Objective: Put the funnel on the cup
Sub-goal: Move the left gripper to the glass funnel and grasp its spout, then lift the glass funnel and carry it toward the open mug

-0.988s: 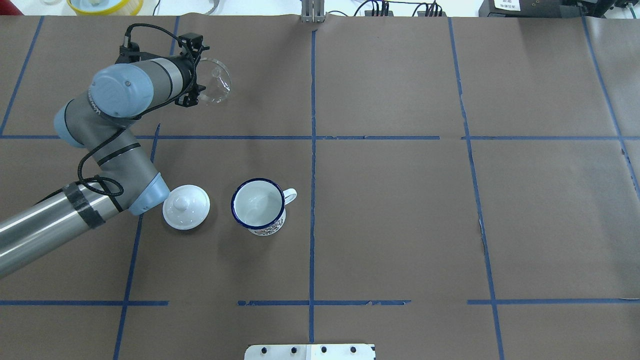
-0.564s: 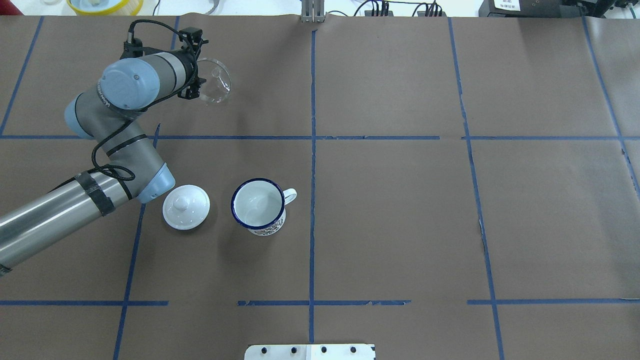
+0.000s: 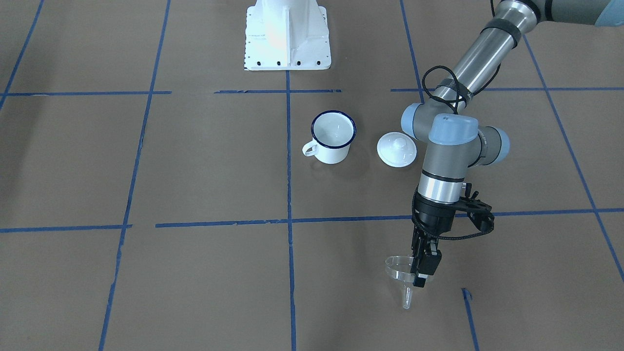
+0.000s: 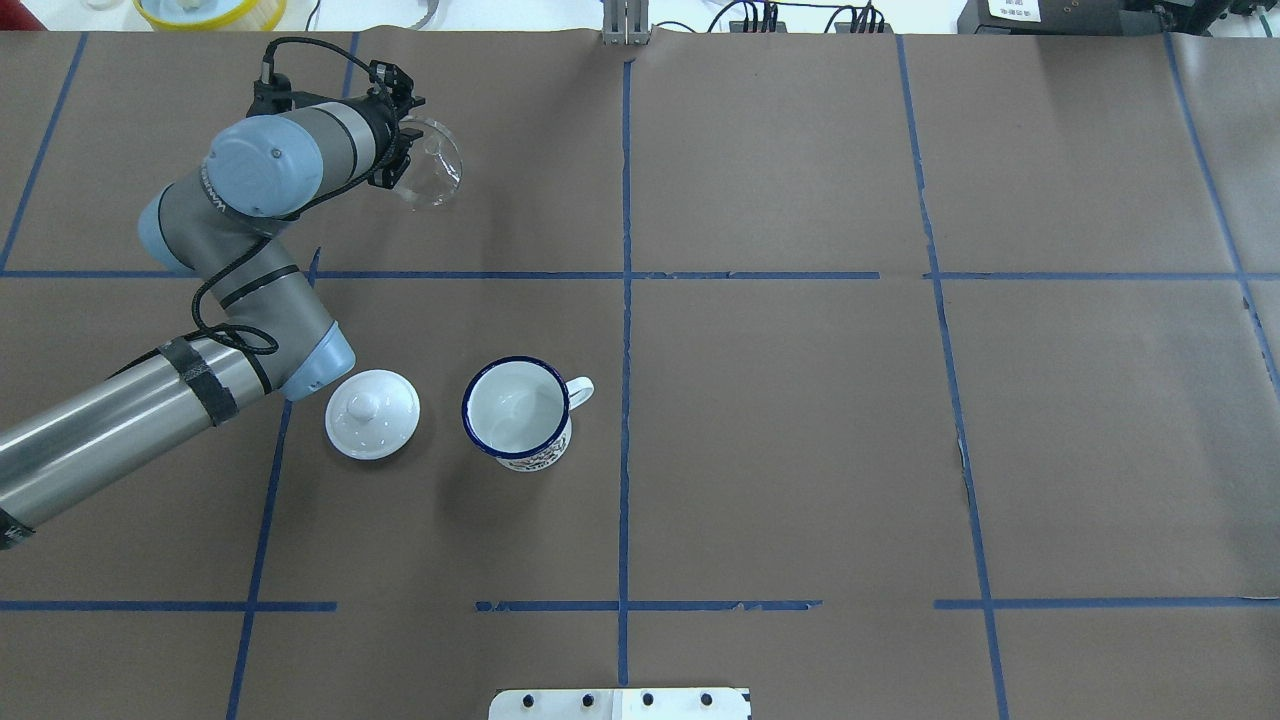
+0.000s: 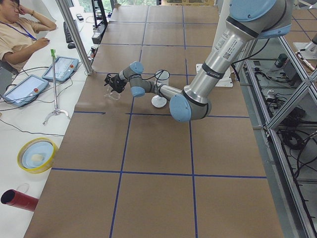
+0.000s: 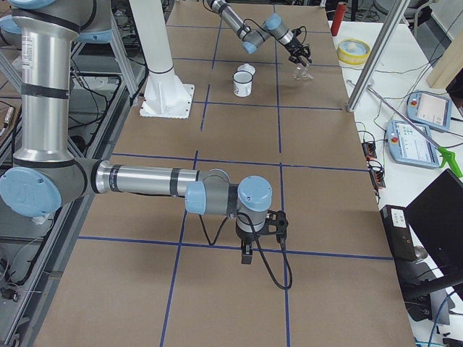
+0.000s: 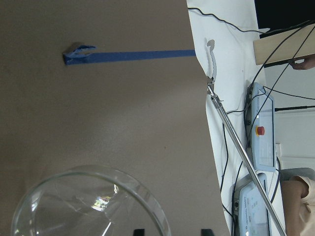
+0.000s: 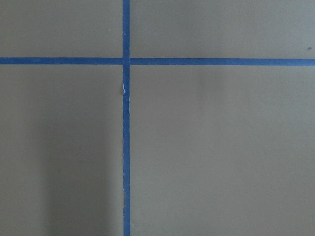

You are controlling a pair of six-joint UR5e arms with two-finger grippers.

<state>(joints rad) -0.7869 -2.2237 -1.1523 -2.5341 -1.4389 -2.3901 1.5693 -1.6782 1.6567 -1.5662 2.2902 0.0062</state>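
The clear funnel [image 3: 400,273] is spout down in my left gripper [image 3: 420,277], which is closing on its rim at the far left of the table. From overhead the funnel [image 4: 432,165] juts right from the gripper [image 4: 397,165]. In the left wrist view its round rim [image 7: 88,206] fills the lower left. The white mug with the dark blue rim [image 4: 517,408] stands upright and empty nearer the robot, handle to the right, apart from the funnel; it also shows in the front view [image 3: 333,136]. My right gripper [image 6: 247,255] shows only in the right side view; it is open.
A white round knobbed lid [image 4: 372,413] lies just left of the mug, close under my left arm's elbow [image 4: 310,365]. Brown paper with blue tape lines covers the table [image 4: 800,420]. The table's far edge [image 4: 500,32] lies just beyond the funnel.
My left arm's elbow and wrist have shifted slightly right and away from the robot, and the wrist has turned. The funnel has stayed in nearly the same spot.
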